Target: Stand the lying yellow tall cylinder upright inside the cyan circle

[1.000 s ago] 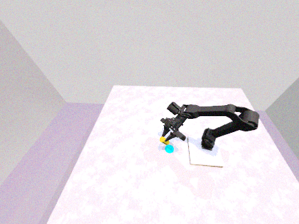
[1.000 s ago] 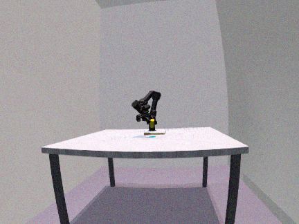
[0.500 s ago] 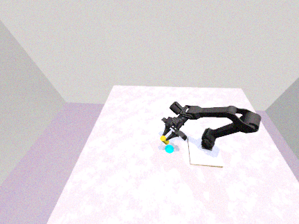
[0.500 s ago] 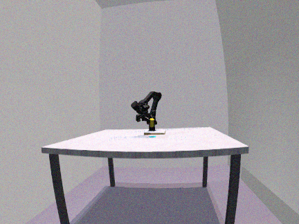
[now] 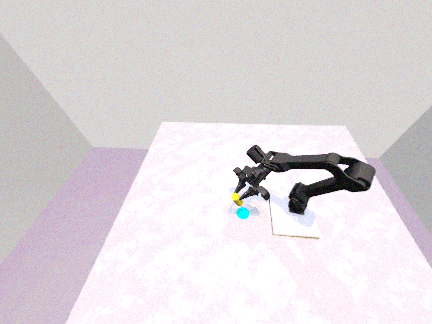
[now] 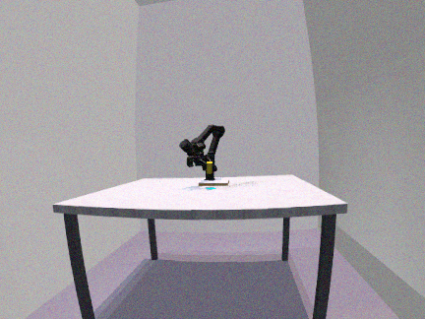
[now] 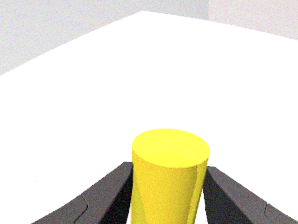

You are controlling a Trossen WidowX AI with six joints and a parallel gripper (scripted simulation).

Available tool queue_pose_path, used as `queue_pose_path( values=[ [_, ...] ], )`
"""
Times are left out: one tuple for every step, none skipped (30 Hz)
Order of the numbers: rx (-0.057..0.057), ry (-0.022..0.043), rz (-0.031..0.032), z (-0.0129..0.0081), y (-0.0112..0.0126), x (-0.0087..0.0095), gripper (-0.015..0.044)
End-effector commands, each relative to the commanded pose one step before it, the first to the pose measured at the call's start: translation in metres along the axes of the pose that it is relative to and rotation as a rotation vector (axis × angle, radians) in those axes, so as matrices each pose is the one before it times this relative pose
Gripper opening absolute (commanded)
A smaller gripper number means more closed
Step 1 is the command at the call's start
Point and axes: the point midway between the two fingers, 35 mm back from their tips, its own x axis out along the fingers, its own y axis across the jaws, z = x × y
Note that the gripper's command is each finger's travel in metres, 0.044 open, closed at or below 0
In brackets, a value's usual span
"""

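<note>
The yellow tall cylinder (image 5: pixel 239 202) (image 6: pixel 210 168) (image 7: pixel 167 185) is held off the table, close to upright in the exterior view. My gripper (image 5: pixel 237 198) (image 7: pixel 168 173) is shut on it, one finger on each side. In the wrist view its round end face shows beyond the fingertips and its lower part is cut off by the frame. The cyan circle (image 5: pixel 243 213) (image 6: pixel 211 188) lies flat on the table, with nothing on it. In the top and exterior views it shows below the cylinder, with a gap between them.
The arm's pale base plate (image 5: pixel 295 231) (image 6: pixel 221 184) lies right of the cyan circle in the top view, with the arm's base (image 5: pixel 298 200) on it. The white table top (image 5: pixel 175 270) (image 6: pixel 148 197) extends around them. Shadows of the arm fall near the circle.
</note>
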Motion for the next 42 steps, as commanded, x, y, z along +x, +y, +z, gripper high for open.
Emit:
queue_pose_path(
  values=[
    [-0.0202, -0.03065, 0.00261, 0.00063, 0.00219, -0.00292, 0.0105],
    [-0.0026, -0.00589, 0.00054, -0.00004, 0.00029, -0.00055, 0.0105],
    [-0.0026, -0.00586, 0.00055, -0.00004, 0.00030, -0.00056, 0.0105],
    [-0.0026, -0.00584, 0.00056, -0.00004, 0.00031, -0.00056, 0.0105],
    [-0.0027, -0.00581, 0.00056, -0.00004, 0.00032, -0.00056, 0.0105],
    [-0.0027, -0.00579, 0.00057, -0.00004, 0.00033, -0.00056, 0.0105],
    [-0.0027, -0.00576, 0.00058, -0.00004, 0.00034, -0.00057, 0.0105],
    [-0.0027, -0.00574, 0.00059, -0.00004, 0.00034, -0.00057, 0.0105],
    [-0.0028, -0.00571, 0.00059, -0.00004, 0.00035, -0.00057, 0.0105],
    [-0.0028, -0.00568, 0.00060, -0.00004, 0.00036, -0.00057, 0.0105],
    [-0.0028, -0.00566, 0.00061, -0.00004, 0.00037, -0.00057, 0.0105],
    [-0.0029, -0.00563, 0.00062, -0.00004, 0.00038, -0.00058, 0.0105],
    [-0.0029, -0.00560, 0.00063, -0.00004, 0.00039, -0.00058, 0.0105],
    [-0.0029, -0.00558, 0.00064, -0.00003, 0.00040, -0.00058, 0.0105],
    [-0.0029, -0.00555, 0.00065, -0.00003, 0.00041, -0.00058, 0.0105],
    [-0.0030, -0.00552, 0.00065, -0.00003, 0.00042, -0.00058, 0.0105],
    [-0.0030, -0.00550, 0.00066, -0.00003, 0.00043, -0.00059, 0.0105],
    [-0.0030, -0.00547, 0.00067, -0.00003, 0.00044, -0.00059, 0.0105],
    [-0.0030, -0.00544, 0.00068, -0.00003, 0.00045, -0.00059, 0.0105],
    [-0.0031, -0.00541, 0.00069, -0.00003, 0.00046, -0.00059, 0.0105],
    [-0.0031, -0.00538, 0.00070, -0.00003, 0.00047, -0.00059, 0.0105],
    [-0.0031, -0.00536, 0.00071, -0.00003, 0.00048, -0.00059, 0.0105],
    [-0.0032, -0.00533, 0.00072, -0.00003, 0.00049, -0.00059, 0.0105],
    [-0.0032, -0.00530, 0.00074, -0.00003, 0.00050, -0.00059, 0.0105],
    [-0.0032, -0.00527, 0.00075, -0.00002, 0.00051, -0.00059, 0.0105],
    [-0.0032, -0.00524, 0.00076, -0.00002, 0.00052, -0.00059, 0.0105],
    [-0.0033, -0.00522, 0.00077, -0.00002, 0.00053, -0.00059, 0.0105],
    [-0.0033, -0.00519, 0.00078, -0.00002, 0.00054, -0.00060, 0.0105],
    [-0.0033, -0.00516, 0.00079, -0.00002, 0.00055, -0.00060, 0.0105],
    [-0.0033, -0.00513, 0.00080, -0.00002, 0.00056, -0.00060, 0.0105],
    [-0.0033, -0.00510, 0.00082, -0.00002, 0.00056, -0.00060, 0.0105],
    [-0.0034, -0.00507, 0.00083, -0.00002, 0.00057, -0.00060, 0.0105],
    [-0.0034, -0.00504, 0.00084, -0.00002, 0.00058, -0.00060, 0.0105],
    [-0.0034, -0.00501, 0.00085, -0.00002, 0.00059, -0.00060, 0.0105],
    [-0.0034, -0.00498, 0.00087, -0.00001, 0.00060, -0.00060, 0.0105],
    [-0.0035, -0.00495, 0.00088, -0.00001, 0.00061, -0.00059, 0.0105],
    [-0.0035, -0.00492, 0.00089, -0.00001, 0.00062, -0.00059, 0.0105],
    [-0.0035, -0.00489, 0.00090, -0.00001, 0.00063, -0.00059, 0.0105],
    [-0.0035, -0.00486, 0.00092, -0.00001, 0.00064, -0.00059, 0.0105],
    [-0.0035, -0.00483, 0.00093, -0.00001, 0.00065, -0.00059, 0.0105],
    [-0.0036, -0.00480, 0.00095, -0.00001, 0.00066, -0.00059, 0.0105],
    [-0.0036, -0.00477, 0.00096, -0.00001, 0.00067, -0.00059, 0.0105]
  ],
)
